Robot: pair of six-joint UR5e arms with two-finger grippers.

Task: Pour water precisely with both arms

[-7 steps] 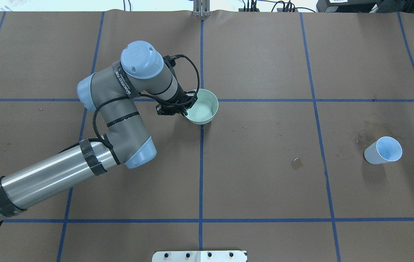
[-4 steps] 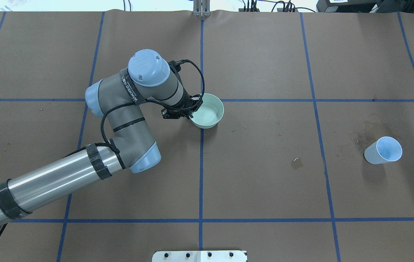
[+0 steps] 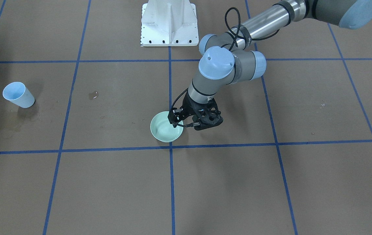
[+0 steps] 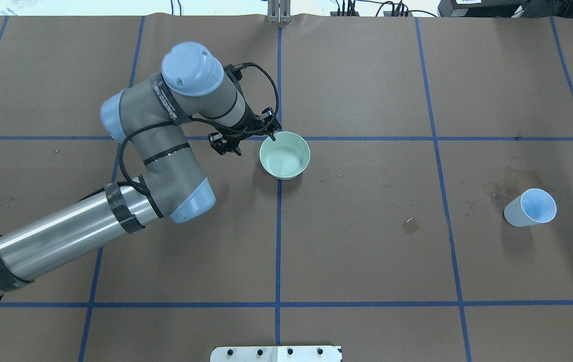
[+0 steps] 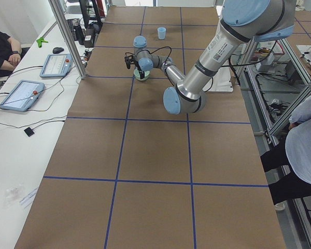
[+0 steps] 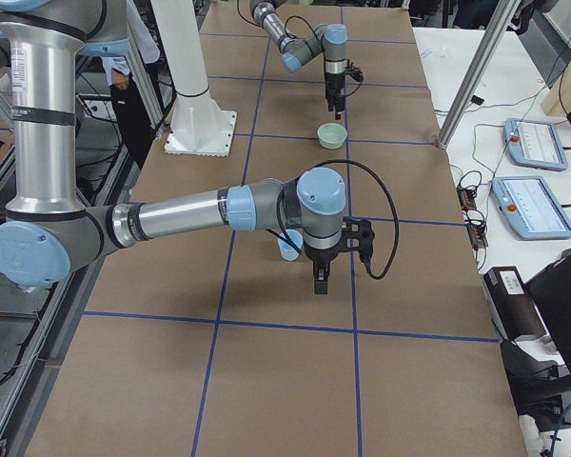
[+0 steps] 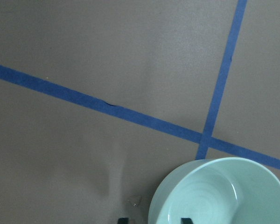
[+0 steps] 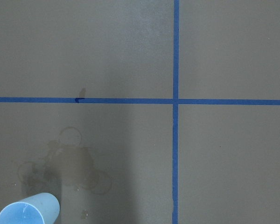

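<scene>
In the front-facing view, your left arm [image 3: 248, 62] held its black two-finger left pincer [image 3: 186, 125] at the right rim of the mint-green round bowl [image 3: 164, 132], mid-way across the brown paper-covered tabletop [image 3: 270, 182]. The pale-blue tapered cup [image 3: 18, 94] stood well apart at the left. The water [image 3: 93, 95] showed only as a small glinting puddle between them. Whether any lay in the bowl or the cup, I could not tell.

From overhead, the bowl sat flat and upright, with one fingertip at its rim.

The right-side view put the right pincer [image 6: 321, 284] above the tabletop near the cup. I could not tell whether its fingers were apart or together.

Your left wrist camera showed the fingertips apart, straddling the bowl's wall without clamping it. The right wrist camera had the cup at lower left, off centre.

I judged the step to be letting go of the bowl. Next you needed to lift the left pincer clear of the bowl.
</scene>
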